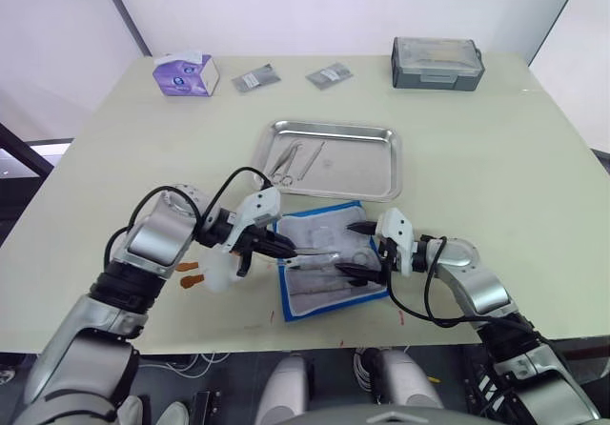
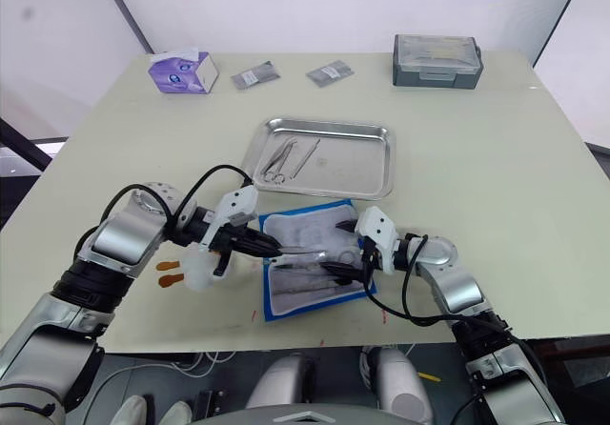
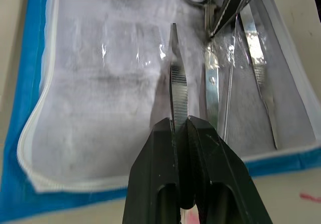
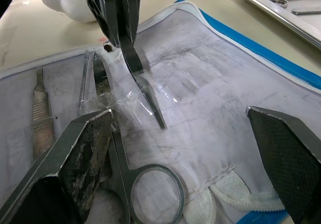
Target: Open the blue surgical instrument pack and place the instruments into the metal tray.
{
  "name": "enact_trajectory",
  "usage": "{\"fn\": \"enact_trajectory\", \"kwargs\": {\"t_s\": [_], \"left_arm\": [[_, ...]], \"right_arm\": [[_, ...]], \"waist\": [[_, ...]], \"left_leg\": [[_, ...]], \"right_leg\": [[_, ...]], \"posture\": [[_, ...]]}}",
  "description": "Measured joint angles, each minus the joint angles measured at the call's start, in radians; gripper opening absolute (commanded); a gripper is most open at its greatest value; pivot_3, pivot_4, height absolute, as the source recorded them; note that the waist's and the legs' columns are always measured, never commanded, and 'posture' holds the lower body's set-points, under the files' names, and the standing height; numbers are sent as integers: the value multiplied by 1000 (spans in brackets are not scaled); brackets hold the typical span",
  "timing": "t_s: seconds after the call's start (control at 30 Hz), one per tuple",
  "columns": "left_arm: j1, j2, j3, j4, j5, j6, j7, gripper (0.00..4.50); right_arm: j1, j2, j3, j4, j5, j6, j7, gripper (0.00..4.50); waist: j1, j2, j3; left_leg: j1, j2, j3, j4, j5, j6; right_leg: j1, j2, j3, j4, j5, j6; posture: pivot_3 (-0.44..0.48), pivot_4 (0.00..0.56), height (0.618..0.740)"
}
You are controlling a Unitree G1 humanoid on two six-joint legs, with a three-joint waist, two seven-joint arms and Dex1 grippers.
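The blue surgical instrument pack (image 1: 329, 261) lies open on the tabletop (image 1: 496, 158), just in front of the metal tray (image 1: 381, 189). The left gripper (image 3: 179, 128) has its fingers pressed together on a slim pair of tweezers (image 3: 176, 78), whose long axis points away from the fingers over the pack's clear lining. The right gripper (image 4: 183, 128), fingers spread wide, hovers over the ring-handled scissors (image 4: 150, 184) in the pack. Three instruments (image 1: 291, 161) already lie in the tray, which sits beyond the pack with bare room left.

Opened blue pack (image 1: 329, 263) holds instruments (image 3: 212, 78) beside steel tray (image 1: 376, 168).
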Motion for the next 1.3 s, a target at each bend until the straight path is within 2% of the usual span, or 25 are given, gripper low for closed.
{"fn": "enact_trajectory", "kwargs": {"t_s": [0.53,0.7,0.83,0.93,1.1,1.2,1.23,1.3], "left_arm": [[1,122,35,-8,-50,24,-82,60],[1,246,66,2,-93,-1,-112,60],[-1,339,60,34,-180,-32,-115,60],[-9,362,60,55,-212,-50,-116,60],[-87,230,101,85,-233,-9,-73,60],[-148,82,150,82,-242,67,83,60],[-178,6,169,79,-245,101,171,60],[-206,-67,181,76,-235,139,280,60]], "right_arm": [[-3,-2,-1,1,0,0,6,4500],[-4,-3,-1,1,0,-1,8,4500],[-4,-3,-1,0,0,-1,8,4500],[-3,-4,-2,1,0,-1,8,4500],[-2,-5,-5,1,0,-3,11,4500],[-1,-6,-8,1,0,-4,13,4500],[-2,-6,-7,1,0,-4,13,4500],[-3,-5,-4,0,0,-4,15,4500]], "waist": [[0,-1,2],[0,-2,3],[1,-3,4],[2,-3,4],[5,-4,4],[8,-6,3],[7,-7,4],[4,-6,4]], "left_leg": [[0,0,0,0,0,0],[0,0,0,0,0,0],[0,1,0,0,0,0],[0,1,0,0,0,0],[0,1,0,0,0,0],[-1,1,-1,1,0,0],[-1,1,0,1,0,0],[-1,0,0,1,0,0]], "right_leg": [[0,0,0,0,0,0],[0,0,0,0,0,0],[0,0,0,0,0,0],[0,0,-1,0,0,0],[0,1,-1,0,0,0],[0,0,-1,0,0,0],[0,0,-1,0,0,0],[0,0,0,0,0,0]], "posture": [[0,150,738],[0,150,738],[0,150,738],[0,150,738],[0,150,738],[0,150,738],[0,150,738],[0,150,738]]}}
